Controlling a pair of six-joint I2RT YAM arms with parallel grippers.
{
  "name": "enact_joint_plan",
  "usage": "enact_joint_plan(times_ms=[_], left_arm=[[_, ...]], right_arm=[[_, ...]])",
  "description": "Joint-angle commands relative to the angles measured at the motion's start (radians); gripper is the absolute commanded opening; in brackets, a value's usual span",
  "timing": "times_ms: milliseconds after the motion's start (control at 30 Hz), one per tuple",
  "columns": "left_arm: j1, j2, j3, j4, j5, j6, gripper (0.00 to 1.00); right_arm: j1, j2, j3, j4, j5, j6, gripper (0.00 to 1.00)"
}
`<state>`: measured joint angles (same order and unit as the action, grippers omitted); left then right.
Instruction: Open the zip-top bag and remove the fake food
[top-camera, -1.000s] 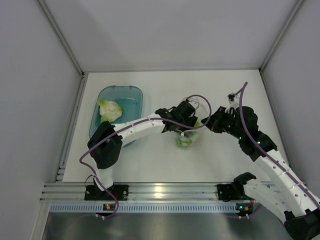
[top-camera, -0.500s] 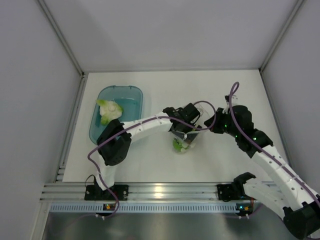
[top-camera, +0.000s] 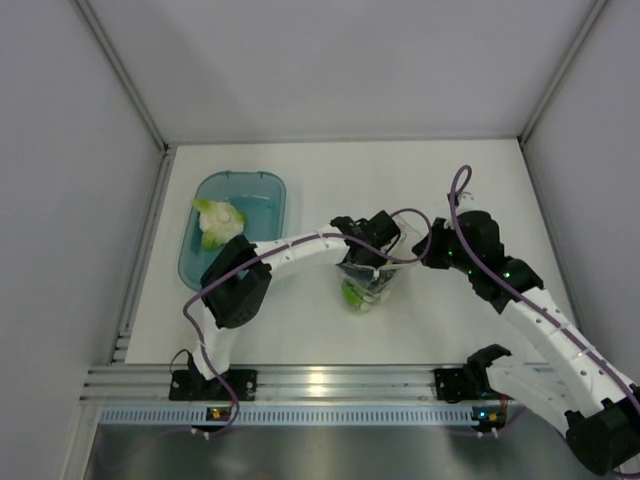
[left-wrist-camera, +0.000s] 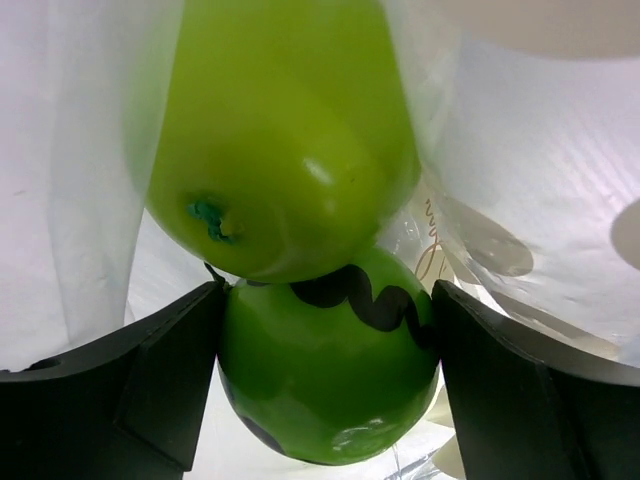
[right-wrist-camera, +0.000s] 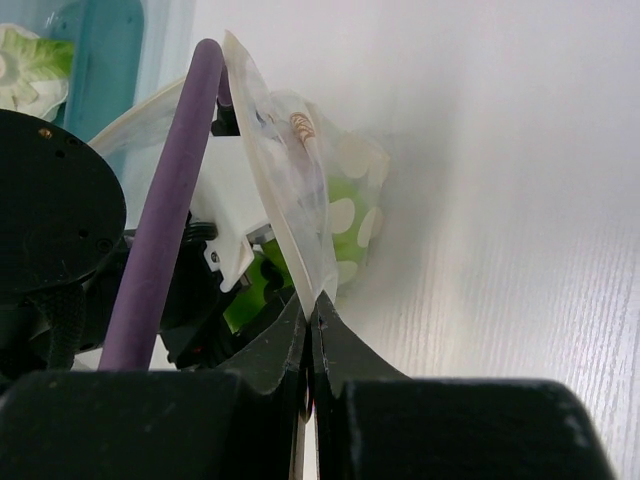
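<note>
Zip-top bag (top-camera: 368, 288) sits on the worktop (top-camera: 450, 180). Right pincer (right-wrist-camera: 312, 335) clamps its rim at 2 o'clock. Left pincer (left-wrist-camera: 325, 385) is inside, spread apart, flanking the striped green ball (left-wrist-camera: 330, 400), with the lime ball (left-wrist-camera: 270, 140) at 12 o'clock.

Top view: left gripper (top-camera: 362, 278) fingertips lost inside bag (top-camera: 384, 284); green contents too small to separate. Left wrist: lime ball (left-wrist-camera: 280, 140) blurred, cut by top edge, hiding top of striped ball (left-wrist-camera: 330, 400). Right wrist: leafy piece (right-wrist-camera: 25, 70) cut by left edge.

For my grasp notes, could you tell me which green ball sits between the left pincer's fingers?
The dark-striped ball sits between the spread fingers; the plain lime-green ball lies beyond their tips, both inside the zip-top bag.
</note>
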<state>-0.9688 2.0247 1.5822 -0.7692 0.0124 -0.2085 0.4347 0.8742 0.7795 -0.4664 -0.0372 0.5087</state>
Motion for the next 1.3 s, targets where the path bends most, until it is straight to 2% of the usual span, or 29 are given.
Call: enact_joint_plan(times_ms=[0, 33, 67, 167, 233, 267, 433, 633, 833, 1100, 1267], left_arm=[[0.002, 0.055, -0.001, -0.091, 0.035, 0.015, 0.81], [0.004, 0.054, 0.005, -0.091, 0.037, 0.009, 0.74], [0.004, 0.055, 0.013, -0.090, 0.035, 0.003, 0.53], [0.004, 0.051, 0.050, -0.088, 0.027, -0.020, 0.26], [0.004, 0.051, 0.079, -0.082, 0.041, -0.023, 0.11], [0.004, 0.049, 0.088, -0.076, 0.046, -0.026, 0.00], [0.001, 0.005, 0.070, 0.037, 0.133, -0.034, 0.00], [-0.013, -0.066, -0.030, 0.197, 0.253, -0.005, 0.00], [-0.027, -0.182, -0.175, 0.405, 0.320, 0.029, 0.00], [-0.027, -0.270, -0.251, 0.458, 0.213, 0.044, 0.00], [-0.027, -0.284, -0.254, 0.458, 0.008, 0.005, 0.00]], right_arm=[[0.012, -0.003, 0.058, 0.045, 0.023, -0.035, 0.00], [0.012, -0.003, 0.058, 0.043, 0.023, -0.036, 0.00], [0.010, -0.004, 0.058, 0.044, 0.025, -0.036, 0.00], [0.010, -0.012, 0.056, 0.060, 0.016, -0.044, 0.00], [0.012, -0.023, 0.046, 0.080, 0.004, -0.052, 0.00], [0.012, -0.026, 0.043, 0.089, -0.006, -0.055, 0.00], [0.012, -0.037, 0.058, 0.117, 0.031, -0.094, 0.00], [0.010, -0.012, 0.086, 0.158, 0.109, -0.156, 0.00], [0.009, 0.080, 0.168, 0.118, 0.115, -0.217, 0.00], [0.009, 0.204, 0.233, 0.029, 0.171, -0.237, 0.00], [0.010, 0.190, 0.225, 0.026, 0.134, -0.228, 0.00]])
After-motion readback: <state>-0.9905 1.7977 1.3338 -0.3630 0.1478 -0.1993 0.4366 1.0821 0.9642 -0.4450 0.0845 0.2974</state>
